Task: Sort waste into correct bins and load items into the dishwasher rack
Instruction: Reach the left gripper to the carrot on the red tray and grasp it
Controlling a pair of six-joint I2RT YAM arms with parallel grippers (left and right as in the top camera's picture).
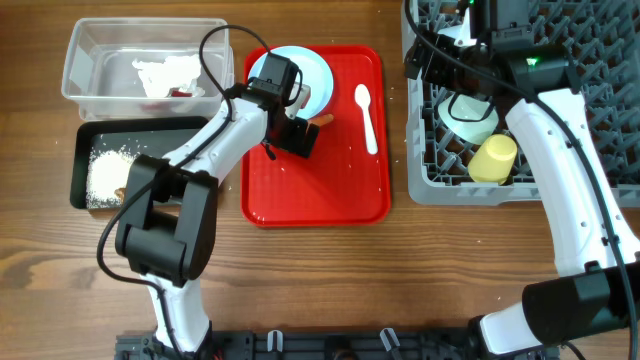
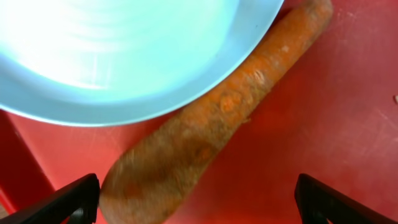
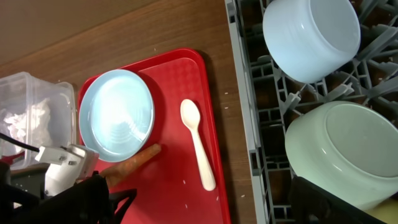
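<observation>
The orange carrot lies slanted on the red tray, its thin end against the light-blue plate. My left gripper is open low over the carrot's thick end, which lies beside the left finger. The white spoon lies on the tray to the right. My right gripper is open and empty above the grey rack. The rack holds two upturned bowls and the yellow cup.
The clear tub at back left holds the napkin and the red wrapper. The black tray in front of it holds rice and a brown lump. A few rice grains lie on the red tray.
</observation>
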